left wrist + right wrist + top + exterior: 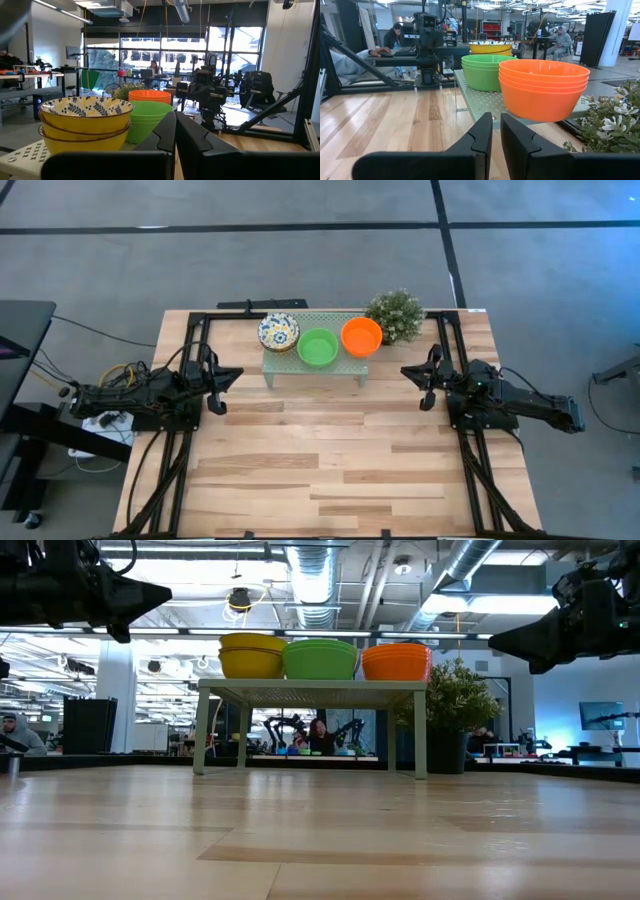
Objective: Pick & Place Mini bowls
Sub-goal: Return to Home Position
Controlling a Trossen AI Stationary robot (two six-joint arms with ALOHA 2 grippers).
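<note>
A small pale green shelf (313,370) stands near the back of the wooden desk (320,470). All the mini bowls sit on top of it, in three piles in a row. At the end of the shelf nearest the left arm is the pile of patterned bowls (278,332). They are yellow on the outside and white with blue and yellow swirls on the inside. The pile of green bowls (318,347) sits in the middle of the shelf, close beside the patterned pile. The pile of orange bowls (361,336) sits at the end nearest the right arm. In each pile the bowls sit one inside another, open side up. A little potted plant (396,315) with tiny pale flowers stands on the desk just beside the shelf, at its back corner next to the orange pile. The left claw (236,374) hangs in the air off the shelf's patterned-bowl end, apart from it and pointing toward it. Its two dark fingers (165,134) are pressed almost together and hold nothing. The right claw (406,371) hangs off the shelf's orange-bowl end, also apart and pointing in. Its fingers (481,134) leave only a thin slit and hold nothing. Far behind the shelf, out in the room, a person (320,734) sits at a table.
</note>
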